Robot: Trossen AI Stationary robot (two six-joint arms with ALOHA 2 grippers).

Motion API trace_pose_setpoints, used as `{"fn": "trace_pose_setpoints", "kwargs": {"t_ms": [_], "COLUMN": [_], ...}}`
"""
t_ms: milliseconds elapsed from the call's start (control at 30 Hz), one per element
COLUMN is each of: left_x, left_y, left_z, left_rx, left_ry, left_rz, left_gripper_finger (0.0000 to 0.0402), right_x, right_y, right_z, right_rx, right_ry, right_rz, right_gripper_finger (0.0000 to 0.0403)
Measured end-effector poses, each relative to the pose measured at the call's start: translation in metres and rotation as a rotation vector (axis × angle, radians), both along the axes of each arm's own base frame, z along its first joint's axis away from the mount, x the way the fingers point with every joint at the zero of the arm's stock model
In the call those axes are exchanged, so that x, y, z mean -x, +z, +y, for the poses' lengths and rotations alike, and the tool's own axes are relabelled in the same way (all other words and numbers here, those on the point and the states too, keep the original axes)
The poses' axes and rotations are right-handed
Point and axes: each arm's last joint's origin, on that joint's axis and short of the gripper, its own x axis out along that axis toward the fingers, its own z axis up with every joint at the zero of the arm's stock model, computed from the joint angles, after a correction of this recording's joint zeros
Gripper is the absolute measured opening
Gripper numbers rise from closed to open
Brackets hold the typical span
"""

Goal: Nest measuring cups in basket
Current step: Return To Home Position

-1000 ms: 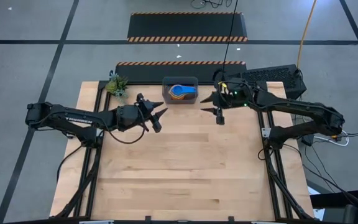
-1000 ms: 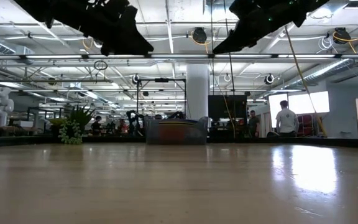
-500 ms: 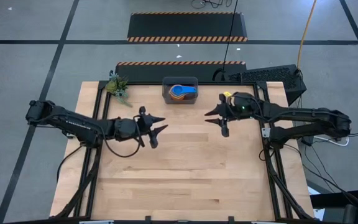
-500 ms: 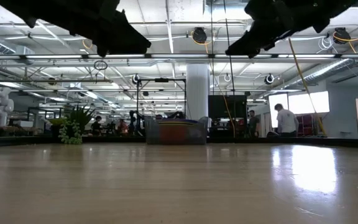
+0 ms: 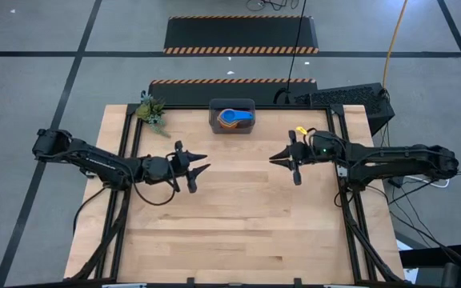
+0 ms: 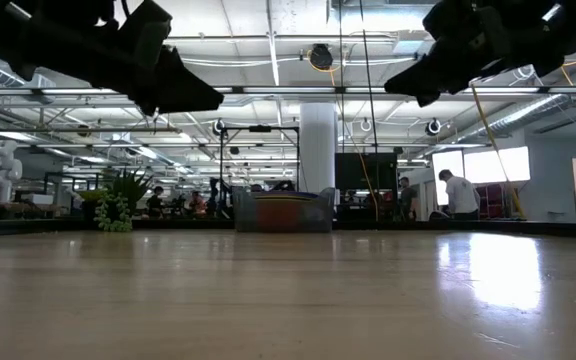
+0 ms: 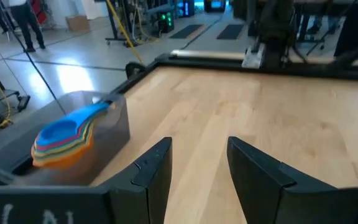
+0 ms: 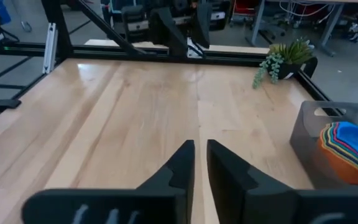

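- We see the measuring cups point(image 5: 234, 118) nested in one stack, blue on top, inside the basket point(image 5: 232, 102) at the middle of the table's point(image 5: 230, 232) far edge.
- The left gripper point(image 7: 199, 144) hovers above the table's left half, fingers spread, holding nothing.
- The right gripper point(image 8: 199, 144) hangs over the right half, fingers almost together with only a narrow slit between them, empty.
- Both grippers are well apart from the basket.

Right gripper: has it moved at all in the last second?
Yes. In the high view the right gripper has drawn back from the basket, toward the near edge of the table and slightly toward its own side.
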Motion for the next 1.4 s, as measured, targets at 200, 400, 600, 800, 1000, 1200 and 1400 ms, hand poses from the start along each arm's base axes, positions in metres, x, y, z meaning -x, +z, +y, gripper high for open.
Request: {"fn": "trace_pose_setpoints", "kwargs": {"t_ms": [200,400,600,800,1000,1200,1400], "left_x": [0.002,0.003,0.012,0.023,0.046,0.067,0.081], "left_y": [-0.004,-0.005,-0.016,-0.024,-0.034,-0.044,-0.050], "left_z": [0.000,-0.007,-0.014,-0.016,-0.013,-0.008,-0.004], "left_rx": [0.000,-0.002,0.005,0.046,0.064,0.096,0.105], "left_ry": [0.000,-0.034,-0.071,-0.082,-0.073,-0.059,-0.050], "left_rz": [0.010,0.015,0.044,0.026,-0.036,-0.063,-0.095], "left_gripper_finger": [0.0158,0.0115,0.0018,0.0008,0.0007,0.0005,0.0006], "right_x": [0.004,0.007,0.010,0.014,0.019,0.027,0.043], "right_y": [-0.008,-0.019,-0.027,-0.037,-0.051,-0.051,-0.065], "right_z": [0.001,0.002,0.002,0.003,0.012,0.018,0.027], "right_rx": [-0.002,-0.006,0.005,0.048,0.105,0.112,0.065], "right_ry": [0.000,0.000,0.002,-0.037,-0.084,-0.057,-0.055], "right_rz": [0.013,0.034,0.009,-0.058,-0.058,-0.093,-0.141], "right_gripper_finger": [0.0016,0.0003,0.0000,0.0000,0.0000,0.0000,0.0000]}}
